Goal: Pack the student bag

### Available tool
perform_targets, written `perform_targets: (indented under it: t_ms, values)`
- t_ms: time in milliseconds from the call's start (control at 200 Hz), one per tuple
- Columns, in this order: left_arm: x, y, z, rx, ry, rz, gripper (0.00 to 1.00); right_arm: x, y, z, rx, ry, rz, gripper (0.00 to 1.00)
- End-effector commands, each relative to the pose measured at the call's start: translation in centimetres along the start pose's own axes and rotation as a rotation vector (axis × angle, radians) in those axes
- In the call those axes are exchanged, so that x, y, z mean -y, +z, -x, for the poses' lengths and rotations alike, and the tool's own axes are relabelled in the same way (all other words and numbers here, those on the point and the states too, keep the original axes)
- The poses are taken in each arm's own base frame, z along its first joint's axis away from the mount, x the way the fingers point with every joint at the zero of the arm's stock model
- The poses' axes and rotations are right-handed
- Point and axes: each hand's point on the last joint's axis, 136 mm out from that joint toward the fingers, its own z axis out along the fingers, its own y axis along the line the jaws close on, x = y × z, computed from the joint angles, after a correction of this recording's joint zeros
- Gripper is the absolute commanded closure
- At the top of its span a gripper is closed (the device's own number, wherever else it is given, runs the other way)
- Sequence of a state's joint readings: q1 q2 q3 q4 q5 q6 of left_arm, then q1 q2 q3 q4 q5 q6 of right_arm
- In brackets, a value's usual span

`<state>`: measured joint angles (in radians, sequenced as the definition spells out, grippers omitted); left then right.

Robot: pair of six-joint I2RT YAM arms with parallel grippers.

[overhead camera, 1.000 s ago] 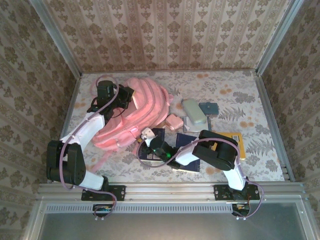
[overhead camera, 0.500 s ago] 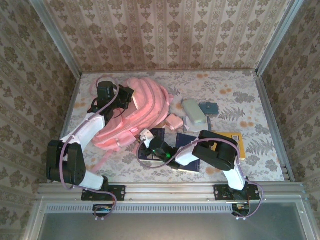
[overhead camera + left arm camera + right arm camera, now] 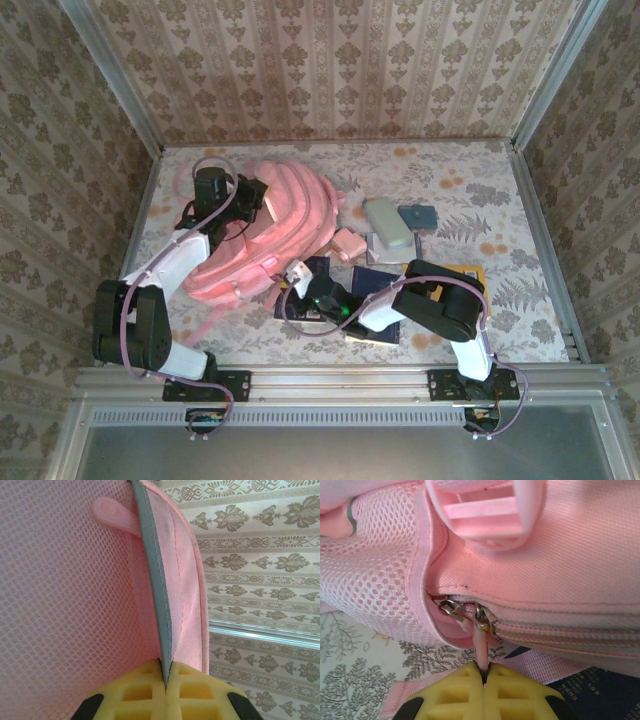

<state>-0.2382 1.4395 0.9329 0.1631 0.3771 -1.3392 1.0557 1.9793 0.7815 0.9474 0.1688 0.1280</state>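
Surface: a table (image 3: 500, 200) under a leaf-and-flower print cloth, with metal rails along its edges.
Room: damask-papered walls (image 3: 340, 70) on three sides.
Student bag (image 3: 290, 215): lies on the table's left half, its top towards the back-left corner.
Inside it: hidden from me.
Beside it: a small pink pouch (image 3: 347, 242) just to its right. Farther right are a pale case (image 3: 385, 222) and a blue wallet (image 3: 416, 216). Dark blue books (image 3: 368, 280) lie under my right arm.
Left gripper (image 3: 165, 672): jaws pinched together on the bag's grey piping (image 3: 155, 580), with pink mesh (image 3: 60, 605) to the left.
Right gripper (image 3: 484, 672): clamped on a pink zip pull (image 3: 479, 647) below two metal sliders (image 3: 482, 617). The zip runs closed to their right, and a pink buckle (image 3: 485, 515) sits above.
From above: the left gripper (image 3: 245, 200) is at the bag's top and the right gripper (image 3: 297, 272) at its near end.
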Motion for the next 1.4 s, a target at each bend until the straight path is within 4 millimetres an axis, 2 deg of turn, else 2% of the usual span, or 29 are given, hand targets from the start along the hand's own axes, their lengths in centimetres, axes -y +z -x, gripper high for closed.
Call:
perform_targets:
  t_ms: [0, 95, 335, 600, 655, 780, 865, 1000, 1120, 1395]
  values:
    - [2.9, -1.9, 1.0, 0.044, 0.052, -0.095, 1.00, -0.4, -0.5, 2.8, 0.107, 0.131, 0.080, 1.00]
    - [2.8, -2.1, 1.1, 0.047, 0.056, -0.093, 1.00, 0.2, -0.6, 2.9, 0.119, 0.194, 0.102, 1.00]
    - [2.4, -2.2, 1.1, 0.035, 0.077, -0.089, 1.00, 0.2, -1.1, 2.9, 0.093, 0.274, 0.184, 1.00]
    - [2.2, -2.7, 1.5, 0.035, 0.106, -0.084, 1.00, 2.0, -1.8, 3.2, 0.062, 0.429, 0.238, 1.00]
    - [2.2, -2.7, 1.5, 0.035, 0.107, -0.083, 1.00, 1.8, -1.8, 3.5, 0.061, 0.472, 0.273, 1.00]
    - [2.1, -2.7, 1.6, 0.035, 0.104, -0.083, 1.00, -0.3, -1.1, 3.8, 0.037, 0.558, 0.411, 1.00]
    - [2.0, -2.7, 1.6, 0.033, 0.102, -0.083, 1.00, -1.3, -0.4, 3.7, 0.022, 0.637, 0.481, 0.98]
    - [2.0, -2.9, 1.8, 0.039, 0.092, -0.083, 1.00, -0.8, 0.9, 2.8, 0.009, 0.748, 0.475, 0.94]
    - [1.8, -2.9, 1.8, 0.041, 0.088, -0.079, 1.00, -0.3, 1.3, 2.5, 0.018, 0.782, 0.450, 0.89]
    - [1.4, -2.7, 1.8, 0.043, 0.078, -0.078, 1.00, -0.7, 2.1, 2.1, -0.002, 0.825, 0.460, 0.77]
